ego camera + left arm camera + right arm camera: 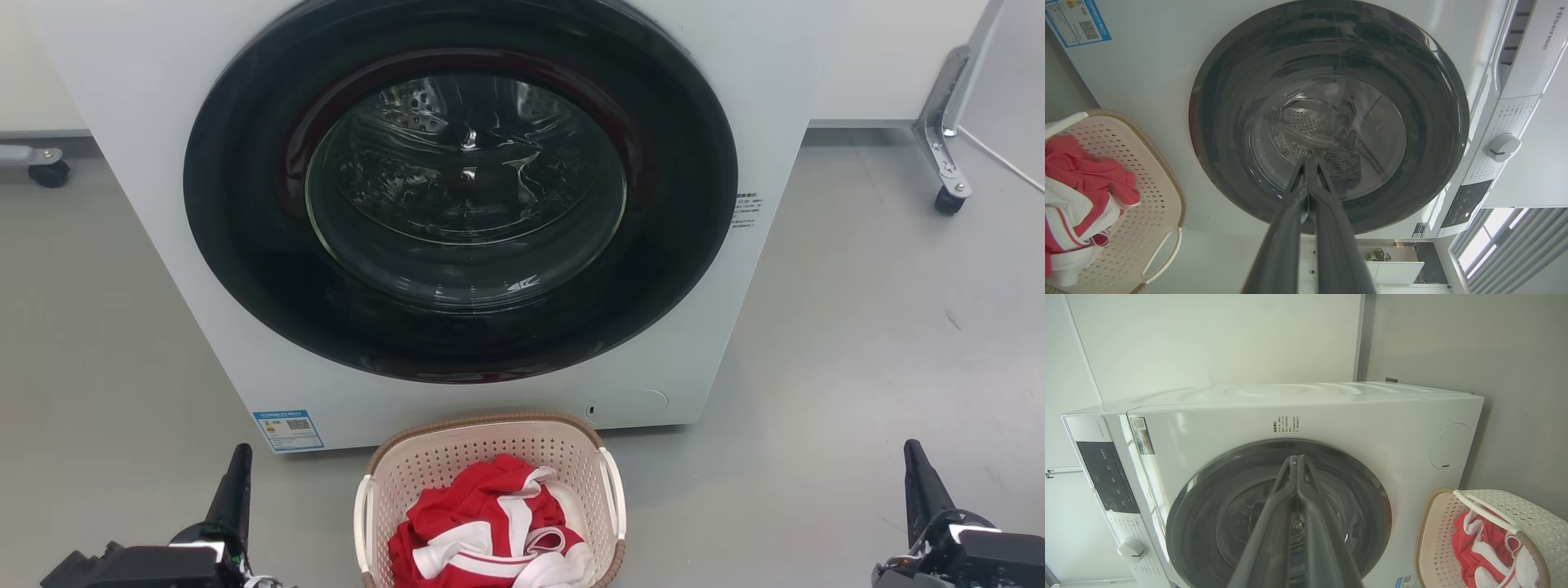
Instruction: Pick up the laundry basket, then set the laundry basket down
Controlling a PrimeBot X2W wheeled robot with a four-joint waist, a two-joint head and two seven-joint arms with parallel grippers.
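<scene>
Laundry basket (457,461) sat on floor (816,367) at washer (122,122) front, red-white cloth (482,506) inside, between both claws, touching neither. L claw (242,453) & R claw (913,449) were fully closed, holding nothing. Scene fit pre-lift or post-set-down. For any grasp: take both side handles (616,498), keep level.

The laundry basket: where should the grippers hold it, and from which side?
Probably by its loop handles: left gripper on the left handle, right gripper on the right handle, each from its outer side. The basket stands upright between them, loops sticking out at the rim.
</scene>
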